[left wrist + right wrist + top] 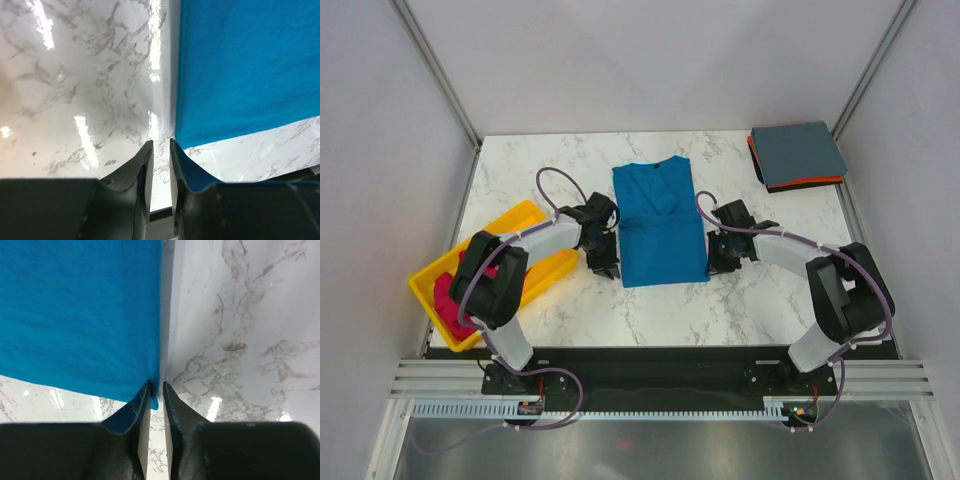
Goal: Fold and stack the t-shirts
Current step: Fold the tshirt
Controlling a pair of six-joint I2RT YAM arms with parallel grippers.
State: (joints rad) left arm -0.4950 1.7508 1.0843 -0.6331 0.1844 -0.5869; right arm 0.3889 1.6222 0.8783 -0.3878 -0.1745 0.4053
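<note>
Folding blue t-shirt [660, 225]: right gripper [156, 386] releases its lower-right corner, left gripper [160, 142] narrow, hold unclear; I'd lift the hem up-frame next.

Count of items in view:

- T-shirts: four. One blue t-shirt [660, 225], one magenta-red t-shirt [453, 300], one slate grey-blue t-shirt [798, 153] and one orange t-shirt [812, 182], of which only an edge shows.
- Trays: one yellow tray [520, 212].
- Arms: two, the left arm [535, 240] and the right arm [785, 250].
- Hands: two, the left hand [160, 145] and the right hand [156, 386]. Each has two fingers, four fingers in all.
- Worktops: one, the marble-patterned worktop [770, 290].
</note>
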